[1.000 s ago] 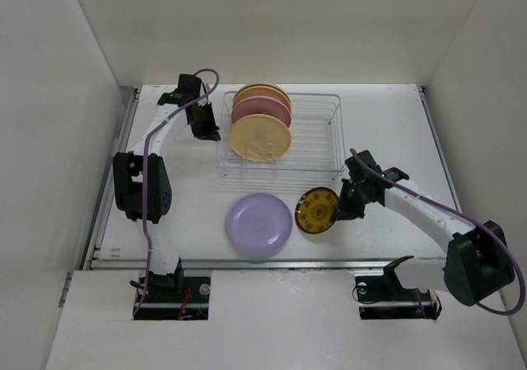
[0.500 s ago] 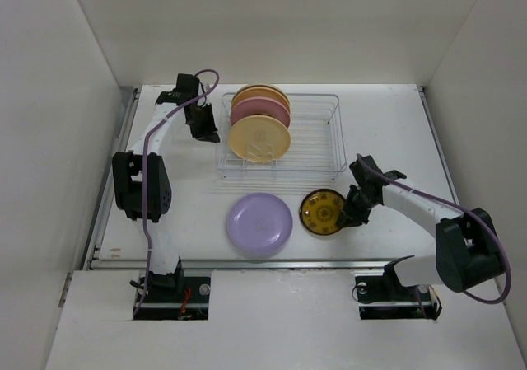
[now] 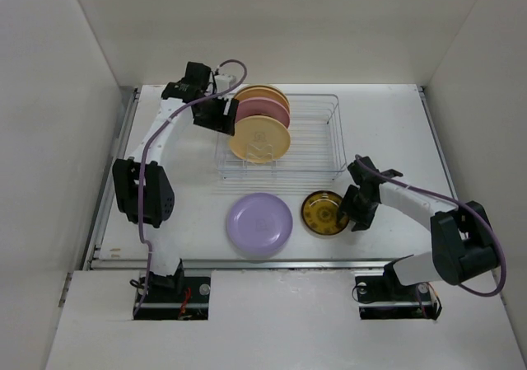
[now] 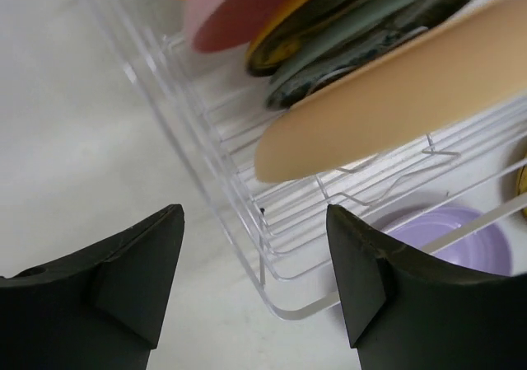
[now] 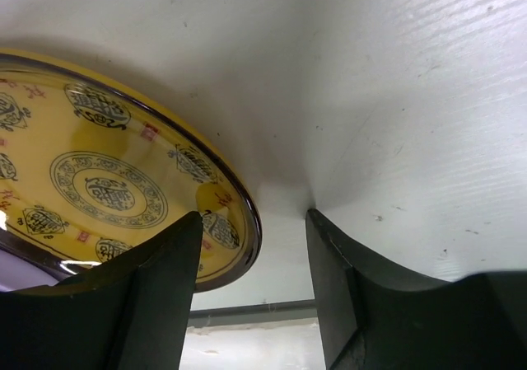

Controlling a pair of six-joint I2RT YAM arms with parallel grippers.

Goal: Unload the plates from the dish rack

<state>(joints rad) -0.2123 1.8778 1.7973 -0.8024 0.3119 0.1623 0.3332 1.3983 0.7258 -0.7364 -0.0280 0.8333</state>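
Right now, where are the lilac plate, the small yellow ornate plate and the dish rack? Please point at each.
lilac plate [image 3: 259, 224], top external view, its middle.
yellow ornate plate [image 3: 319, 213], top external view, its patterned middle.
dish rack [image 3: 317, 135], top external view, bare wire floor on its right.

The dish rack is sitting toward the worktop's far edge, with standing plates filling its left half. Before it, a larger plate is lying left of a smaller plate. My right gripper is hovering just right of the smaller plate, and my left gripper at the rack's far-left corner.
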